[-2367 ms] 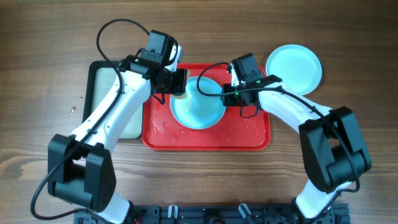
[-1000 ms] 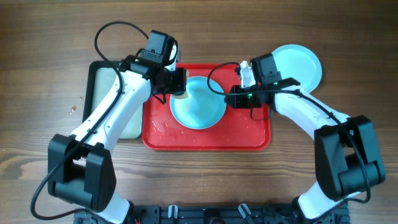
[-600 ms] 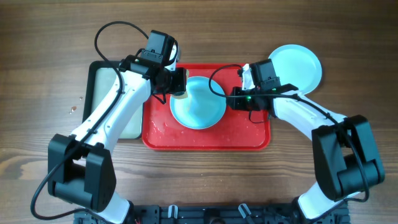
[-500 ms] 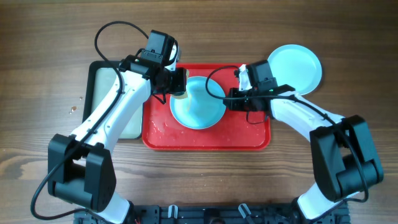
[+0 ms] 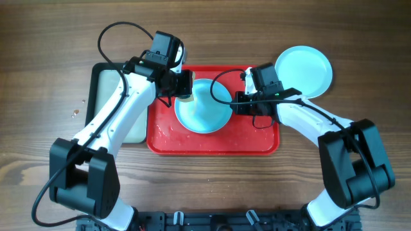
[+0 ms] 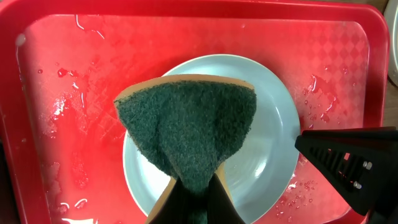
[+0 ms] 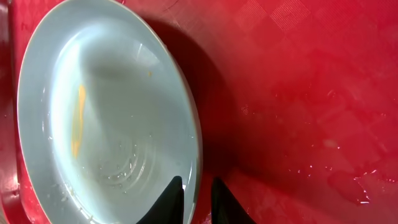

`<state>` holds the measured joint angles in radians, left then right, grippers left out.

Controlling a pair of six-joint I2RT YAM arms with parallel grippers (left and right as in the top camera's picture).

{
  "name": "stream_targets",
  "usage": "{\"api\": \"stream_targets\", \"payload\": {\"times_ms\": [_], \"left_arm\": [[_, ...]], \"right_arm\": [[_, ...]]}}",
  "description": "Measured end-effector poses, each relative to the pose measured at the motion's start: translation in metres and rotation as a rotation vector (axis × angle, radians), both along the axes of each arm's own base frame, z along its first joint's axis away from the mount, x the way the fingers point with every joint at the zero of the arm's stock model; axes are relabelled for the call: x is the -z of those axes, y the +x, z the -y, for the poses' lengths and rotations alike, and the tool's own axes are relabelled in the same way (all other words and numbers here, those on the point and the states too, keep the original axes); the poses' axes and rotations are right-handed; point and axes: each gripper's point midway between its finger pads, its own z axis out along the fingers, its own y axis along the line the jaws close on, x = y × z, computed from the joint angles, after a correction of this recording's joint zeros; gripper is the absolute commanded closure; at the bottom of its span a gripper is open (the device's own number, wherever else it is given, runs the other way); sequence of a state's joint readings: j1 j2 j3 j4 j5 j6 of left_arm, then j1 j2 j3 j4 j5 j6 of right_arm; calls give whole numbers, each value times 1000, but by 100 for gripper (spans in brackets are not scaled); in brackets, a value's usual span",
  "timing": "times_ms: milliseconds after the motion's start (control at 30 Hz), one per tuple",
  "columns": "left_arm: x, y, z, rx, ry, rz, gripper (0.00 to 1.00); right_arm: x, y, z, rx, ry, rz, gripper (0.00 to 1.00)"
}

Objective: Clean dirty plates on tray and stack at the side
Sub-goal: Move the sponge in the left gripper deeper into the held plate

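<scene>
A pale light-blue plate [image 5: 204,110] lies on the red tray [image 5: 257,138]. My left gripper [image 5: 185,90] is shut on a green-faced yellow sponge [image 6: 186,118] and holds it over the plate's [image 6: 267,143] left part. My right gripper [image 5: 235,102] is at the plate's right edge. In the right wrist view its jaws [image 7: 194,186] stand close together with the rim of the plate [image 7: 112,112] between them. A yellow smear [image 7: 81,118] shows inside the plate. A second pale plate [image 5: 303,69] lies on the table right of the tray. No other plate shows.
Water drops lie on the tray floor [image 6: 68,106]. A smaller black-rimmed tray [image 5: 103,83] with a pale inside sits left of the red tray, partly under my left arm. The right arm's black body [image 6: 348,162] shows at the plate's right edge.
My right gripper drew away from the plate to the right, then came back left and now sits on its right rim. The left gripper and sponge have stayed put.
</scene>
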<state>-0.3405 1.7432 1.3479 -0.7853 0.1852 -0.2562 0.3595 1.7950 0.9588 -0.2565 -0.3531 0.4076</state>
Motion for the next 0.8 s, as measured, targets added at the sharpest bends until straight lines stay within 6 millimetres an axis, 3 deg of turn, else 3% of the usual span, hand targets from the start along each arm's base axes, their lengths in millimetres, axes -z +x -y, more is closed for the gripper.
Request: {"api": "stream_targets", "payload": {"times_ms": [100,267,333,433,567,667,800], "left_arm": [[0,0,0,0,0,0,96],[0,0,0,0,0,0,96],[0,0,0,0,0,0,96],[0,0,0,0,0,0,96],[0,0,0,0,0,0,96],[0,0,0,0,0,0,96],[0,0,0,0,0,0,96]], "right_arm": [[0,0,0,2,-2,1,84],[0,2,0,18,2,1,94],[-1,4,0,24,7,4,93],[-1,4,0,31,11,2,83],[-1,4,0,34,11,-1,83],[6,2,0,41,7,-21,92],[9,3,-1,54,15,-32,96]]}}
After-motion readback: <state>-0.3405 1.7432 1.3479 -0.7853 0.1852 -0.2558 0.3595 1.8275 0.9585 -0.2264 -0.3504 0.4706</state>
